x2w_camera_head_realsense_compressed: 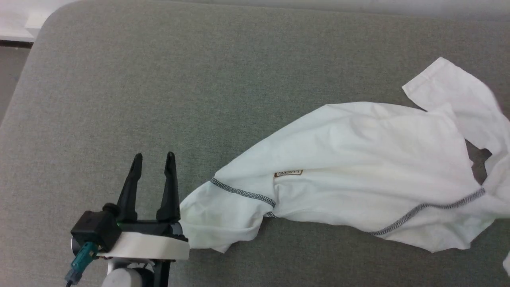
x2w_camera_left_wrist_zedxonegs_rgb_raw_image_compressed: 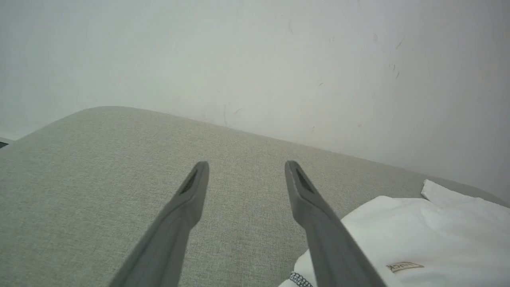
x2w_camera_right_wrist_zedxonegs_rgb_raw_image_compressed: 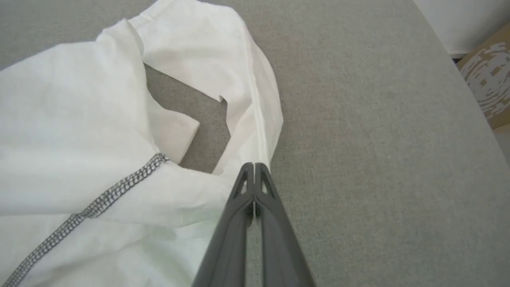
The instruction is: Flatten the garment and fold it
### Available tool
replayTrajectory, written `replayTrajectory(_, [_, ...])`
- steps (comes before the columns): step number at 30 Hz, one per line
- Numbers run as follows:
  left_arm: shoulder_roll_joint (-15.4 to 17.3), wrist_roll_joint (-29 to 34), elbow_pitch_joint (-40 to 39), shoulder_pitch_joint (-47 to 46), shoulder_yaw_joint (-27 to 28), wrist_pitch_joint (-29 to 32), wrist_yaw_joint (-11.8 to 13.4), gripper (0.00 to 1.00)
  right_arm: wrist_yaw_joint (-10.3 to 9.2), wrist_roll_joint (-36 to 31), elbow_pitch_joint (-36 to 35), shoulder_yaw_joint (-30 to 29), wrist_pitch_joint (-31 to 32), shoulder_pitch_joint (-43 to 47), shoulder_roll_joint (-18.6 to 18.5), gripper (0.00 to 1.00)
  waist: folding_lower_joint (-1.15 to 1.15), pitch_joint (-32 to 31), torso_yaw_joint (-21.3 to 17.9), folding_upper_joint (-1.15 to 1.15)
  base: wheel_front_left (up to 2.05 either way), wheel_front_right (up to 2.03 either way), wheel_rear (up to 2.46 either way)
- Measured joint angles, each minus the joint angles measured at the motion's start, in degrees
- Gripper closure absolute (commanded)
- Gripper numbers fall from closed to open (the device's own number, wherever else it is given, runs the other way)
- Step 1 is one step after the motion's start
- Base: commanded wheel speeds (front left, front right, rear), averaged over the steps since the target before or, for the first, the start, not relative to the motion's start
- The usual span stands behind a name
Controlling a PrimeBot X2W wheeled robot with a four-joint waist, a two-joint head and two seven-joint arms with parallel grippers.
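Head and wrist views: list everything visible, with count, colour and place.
garment: one, white with grey zigzag seams, crumpled on the padded surface's right part
patch: one, tan-bordered, on the garment's middle
padded surface: one, grey-green, under everything
wall: one, white, behind the surface
brown patterned thing: one, beyond the surface's edge, unidentifiable
left gripper: one, dark, open, beside the garment's left end
right gripper: one, dark, shut on the garment's edge

The head view looks steeply down on the grey fabric surface (x2w_camera_head_realsense_compressed: pixel 159 79). The left wrist view sits low, facing along its fingers (x2w_camera_left_wrist_zedxonegs_rgb_raw_image_compressed: pixel 187 207) toward a pale wall (x2w_camera_left_wrist_zedxonegs_rgb_raw_image_compressed: pixel 255 59). The right wrist view hangs close over the garment (x2w_camera_right_wrist_zedxonegs_rgb_raw_image_compressed: pixel 79 119) — whose patch (x2w_camera_head_realsense_compressed: pixel 288 173) the head and left wrist views share.
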Motion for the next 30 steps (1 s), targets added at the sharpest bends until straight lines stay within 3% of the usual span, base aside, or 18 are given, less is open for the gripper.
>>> replayTrajectory(3, [0.0,0.0,-0.1,0.9,0.7,0.0,0.0,0.0,0.0,5.1,2.3,-1.0,0.2,5.4,0.0,1.0,0.0,-0.2,-0.6,0.0,0.0,0.0,0.0])
replayTrajectory(5, [0.0,0.1,-0.1,1.2,0.9,0.0,0.0,0.0,0.0,6.4,4.5,-0.7,-1.8,7.2,0.1,0.6,0.0,-0.3,-1.1,0.0,0.0,0.0,0.0])
replayTrajectory(6, [0.0,0.2,-0.1,1.2,0.9,0.0,0.0,0.0,0.0,6.8,5.7,-0.4,-3.2,7.4,0.1,0.11,0.0,-0.4,-1.3,0.0,0.0,0.0,0.0])
replayTrajectory(7, [0.0,0.2,-0.1,1.2,1.0,0.0,0.0,0.0,-0.01,6.5,6.5,0.3,-4.6,7.4,0.1,0.0,0.0,-0.5,-1.5,0.0,0.0,0.0,0.0])
replayTrajectory(13, [0.0,0.6,0.0,1.4,1.1,0.0,-0.4,0.0,-0.01,6.5,6.9,4.1,-15.9,3.1,0.2,0.0,0.0,-2.1,-2.6,0.0,0.0,0.0,0.0])
replayTrajectory(22, [0.0,1.2,-0.4,3.3,1.2,0.0,-0.4,0.0,-0.01,4.2,1.1,9.6,-38.9,-0.5,0.1,0.0,0.0,-4.9,-3.8,0.0,0.0,0.0,0.0])
replayTrajectory(26, [0.0,2.5,-1.8,3.8,1.3,0.0,-0.5,0.0,0.0,5.0,4.1,10.5,-46.0,2.7,0.1,0.0,0.0,-5.4,-4.0,0.0,0.0,0.0,0.0])
replayTrajectory(30, [0.0,3.1,-1.9,6.0,1.4,0.0,-0.5,0.0,0.0,6.7,8.8,11.5,-49.2,5.1,0.1,0.0,0.0,-5.9,-4.4,0.0,0.0,0.0,0.0])
